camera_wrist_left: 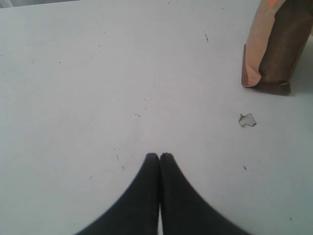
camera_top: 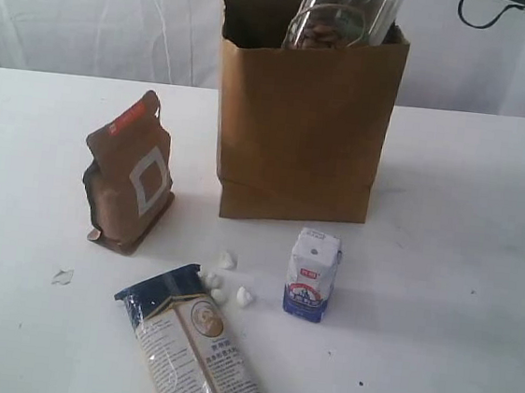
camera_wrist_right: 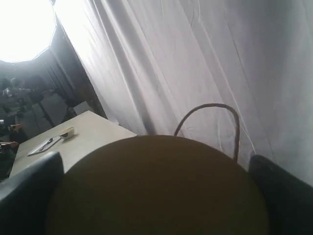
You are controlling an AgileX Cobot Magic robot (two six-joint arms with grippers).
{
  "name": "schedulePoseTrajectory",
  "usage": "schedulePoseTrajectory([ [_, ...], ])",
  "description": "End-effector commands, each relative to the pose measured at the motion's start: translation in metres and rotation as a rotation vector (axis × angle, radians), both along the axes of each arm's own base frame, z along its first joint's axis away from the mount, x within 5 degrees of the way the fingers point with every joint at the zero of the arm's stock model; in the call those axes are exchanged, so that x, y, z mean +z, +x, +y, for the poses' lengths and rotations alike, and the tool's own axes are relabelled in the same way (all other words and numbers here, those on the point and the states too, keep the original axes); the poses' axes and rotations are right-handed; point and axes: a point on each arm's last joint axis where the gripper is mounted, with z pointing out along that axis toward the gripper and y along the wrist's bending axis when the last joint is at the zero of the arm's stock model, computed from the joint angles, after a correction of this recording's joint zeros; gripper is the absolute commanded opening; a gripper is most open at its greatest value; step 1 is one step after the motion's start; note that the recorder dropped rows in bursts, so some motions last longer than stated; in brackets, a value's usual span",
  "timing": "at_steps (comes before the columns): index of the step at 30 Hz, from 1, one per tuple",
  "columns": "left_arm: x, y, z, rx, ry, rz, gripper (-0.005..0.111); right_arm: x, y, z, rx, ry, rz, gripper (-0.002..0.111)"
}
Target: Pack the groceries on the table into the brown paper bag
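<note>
**A:** Kraft-brown paper, folks! The brown paper bag [camera_top: 298, 125] stood upright on the table [camera_top: 480, 276], and the tan-lidded clear jar [camera_top: 342, 17] hung right at its mouth.

**B:** Tilted, too. Its long axis ran slantwise, with the lower end dipped inside the bag's rim and the upper end leaning up toward the bag's right edge. I'd say that slant was to slip it in past the rim.

**A:** Waiting in front of the bag were the small white-blue carton [camera_top: 312, 275], upright, the small white lumps [camera_top: 244, 296], and the long blue-topped noodle packet [camera_top: 195, 349], lying flat with its blue end aimed back toward the bag. The brown red-labelled pouch [camera_top: 130, 178] stood off the bag's left side.

**B:** Left wrist camera: the left gripper [camera_wrist_left: 160, 159] was pinched closed on nothing over bare tabletop. The bag was out of sight, with the pouch and a pale scrap [camera_wrist_left: 247, 120] nearby. Parked clear of the bag, I reckoned, to give the other arm room.

**A:** Right wrist camera: the right gripper [camera_wrist_right: 154, 164] had its fingers [camera_wrist_right: 29, 191] spread wide, and a brown rounded mass filled the gap between them. That was the jar's lid end by my reading, so it was clamped on the jar. A handle loop [camera_wrist_right: 211, 105] of the bag rose just beyond.
</note>
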Motion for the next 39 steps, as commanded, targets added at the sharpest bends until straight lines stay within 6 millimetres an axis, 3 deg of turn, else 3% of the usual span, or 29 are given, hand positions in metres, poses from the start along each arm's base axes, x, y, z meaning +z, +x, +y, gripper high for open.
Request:
schedulePoseTrajectory([
  [1,-0.001,0.0,0.0,-0.002,-0.009,0.001,0.0,0.015,-0.005,0.0,0.008,0.047,-0.032,0.0],
  [4,-0.001,0.0,0.0,-0.002,-0.009,0.001,0.0,0.013,-0.004,0.0,0.006,0.022,-0.03,0.0],
  [10,-0.001,0.0,0.0,-0.002,-0.009,0.001,0.0,-0.008,-0.011,0.002,0.088,-0.222,-0.021,0.0],
  [18,-0.001,0.0,0.0,-0.002,-0.009,0.001,0.0,-0.008,-0.002,0.016,-0.015,-0.245,-0.047,0.001],
  [25,-0.001,0.0,0.0,-0.002,-0.009,0.001,0.0,-0.013,0.001,0.035,-0.065,-0.316,-0.057,0.041],
  [32,-0.001,0.0,0.0,-0.002,-0.009,0.001,0.0,-0.023,-0.005,0.036,0.01,-0.417,-0.026,0.046],
  [39,-0.001,0.0,0.0,-0.002,-0.009,0.001,0.0,-0.026,-0.005,0.035,0.015,-0.446,0.005,0.064],
])
